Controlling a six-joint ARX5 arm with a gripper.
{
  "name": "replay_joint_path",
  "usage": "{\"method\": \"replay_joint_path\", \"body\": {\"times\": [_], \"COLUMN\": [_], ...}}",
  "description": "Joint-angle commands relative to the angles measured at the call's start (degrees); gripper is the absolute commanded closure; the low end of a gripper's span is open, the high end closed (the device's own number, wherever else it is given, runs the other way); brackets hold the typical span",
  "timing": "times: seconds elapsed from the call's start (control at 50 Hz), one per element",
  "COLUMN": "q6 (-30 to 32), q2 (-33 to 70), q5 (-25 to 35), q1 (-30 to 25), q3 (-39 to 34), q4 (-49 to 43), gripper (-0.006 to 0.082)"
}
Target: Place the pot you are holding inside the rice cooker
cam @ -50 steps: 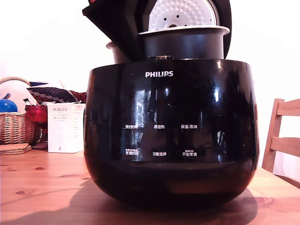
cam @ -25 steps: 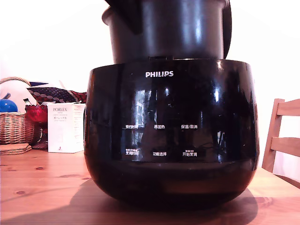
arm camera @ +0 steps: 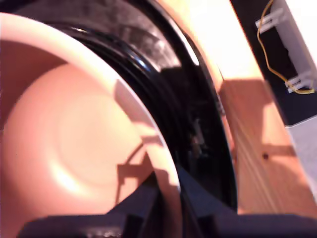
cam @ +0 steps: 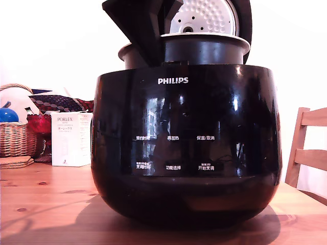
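In the exterior view the rice cooker [cam: 186, 148] stands on the table [cam: 46, 204], lid [cam: 204, 18] raised. The pot [cam: 204, 51] sits partly down in its opening, rim above the body. In the wrist view the end effector [arm camera: 168, 208] pinches the pot [arm camera: 74, 139] by its rim.

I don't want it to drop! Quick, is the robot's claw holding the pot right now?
The gripper is closed on the pot, pinching its rim, with the pot partly down in the rice cooker.
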Motion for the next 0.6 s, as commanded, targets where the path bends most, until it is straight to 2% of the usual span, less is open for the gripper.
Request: {"method": "replay_joint_path", "body": {"times": [0.0,0.16,0.32,0.58], "q6": [-1.99,-2.86,-4.17,-5.57], "q2": [-0.37,-0.37,-0.37,-0.37], "q5": [0.76,0.57,0.46,0.50], "q1": [-0.02,-0.07,-0.07,-0.07], "q3": [1.09,2.43,3.28,3.26], "q4": [-1.42,-0.55,-0.24,-0.44], "gripper": [0.0791,0.0788,0.0699,0.0652]}}
